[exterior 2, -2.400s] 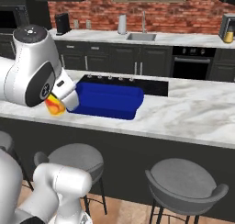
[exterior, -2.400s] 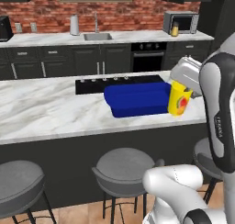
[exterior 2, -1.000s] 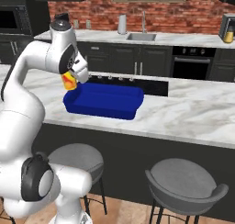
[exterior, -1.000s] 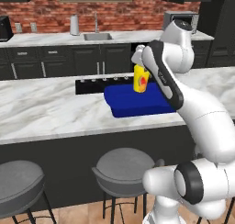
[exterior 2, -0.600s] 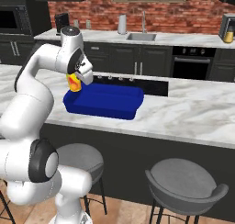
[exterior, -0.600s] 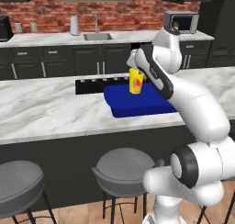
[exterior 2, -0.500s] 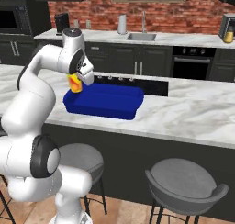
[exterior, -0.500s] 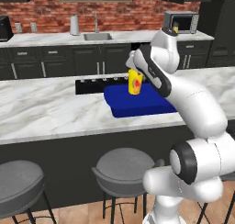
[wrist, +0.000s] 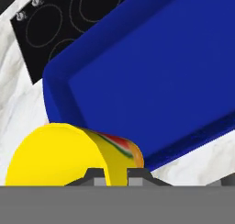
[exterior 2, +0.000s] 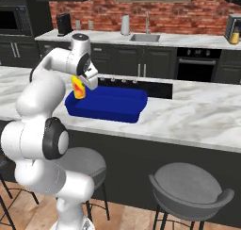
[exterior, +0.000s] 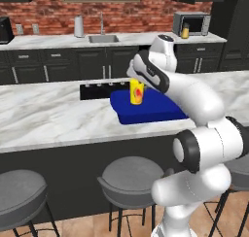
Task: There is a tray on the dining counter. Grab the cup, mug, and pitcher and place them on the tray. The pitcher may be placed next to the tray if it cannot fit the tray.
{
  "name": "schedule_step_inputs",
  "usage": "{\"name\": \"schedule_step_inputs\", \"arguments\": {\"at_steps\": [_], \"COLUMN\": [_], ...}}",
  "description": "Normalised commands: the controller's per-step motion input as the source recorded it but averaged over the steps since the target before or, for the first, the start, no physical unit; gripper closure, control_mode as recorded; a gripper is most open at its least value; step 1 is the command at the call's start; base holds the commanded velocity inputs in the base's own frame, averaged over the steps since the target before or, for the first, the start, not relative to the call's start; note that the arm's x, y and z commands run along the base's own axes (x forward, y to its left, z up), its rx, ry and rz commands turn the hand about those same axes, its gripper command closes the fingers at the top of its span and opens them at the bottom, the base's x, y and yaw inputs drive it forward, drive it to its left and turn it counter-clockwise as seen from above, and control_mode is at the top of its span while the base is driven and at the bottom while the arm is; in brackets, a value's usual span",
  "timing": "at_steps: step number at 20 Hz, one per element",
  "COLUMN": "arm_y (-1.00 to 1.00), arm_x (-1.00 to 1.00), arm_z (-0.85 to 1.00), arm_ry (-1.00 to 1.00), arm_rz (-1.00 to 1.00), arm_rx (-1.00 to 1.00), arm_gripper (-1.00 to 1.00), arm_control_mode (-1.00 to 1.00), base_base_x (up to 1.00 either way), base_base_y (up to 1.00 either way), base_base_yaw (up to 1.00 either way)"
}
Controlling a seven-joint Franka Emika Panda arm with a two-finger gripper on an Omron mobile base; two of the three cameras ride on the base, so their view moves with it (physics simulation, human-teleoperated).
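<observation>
The dining counter (exterior: 53,119) was a long island with a white-grey marble top on a dark base, with round grey stools (exterior: 130,175) drawn up along its near side. A black cooktop (exterior: 97,90) sat flush in the marble. The tray (exterior: 151,107), deep blue with raised sides, lay directly on the marble just in front of the cooktop, its long side running along the counter. Seen from the hand view, one corner of the tray (wrist: 151,81) lay beside the cooktop (wrist: 50,30), with bare marble (wrist: 16,103) on either side of it.
</observation>
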Motion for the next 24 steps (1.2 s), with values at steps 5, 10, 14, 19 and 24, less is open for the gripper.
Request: {"name": "schedule_step_inputs", "arguments": {"at_steps": [5,10,14,19,24], "arm_y": [0.05,0.03,0.04,0.02,0.0], "arm_x": [0.43,0.34,0.27,0.18,0.24], "arm_z": [-0.26,-0.3,-0.34,-0.21,-0.04], "arm_ry": [0.09,0.08,0.06,0.0,0.0], "arm_rz": [0.01,0.01,0.01,0.0,0.0], "arm_rx": [0.0,0.0,0.0,0.0,0.0], "arm_gripper": [1.0,1.0,1.0,1.0,1.0], "arm_control_mode": [-1.0,-1.0,-1.0,-1.0,-1.0], "base_base_x": [0.0,0.0,0.0,0.0,0.0], "base_base_y": [0.0,0.0,0.0,0.0,0.0], "base_base_yaw": [0.0,0.0,0.0,0.0,0.0]}}
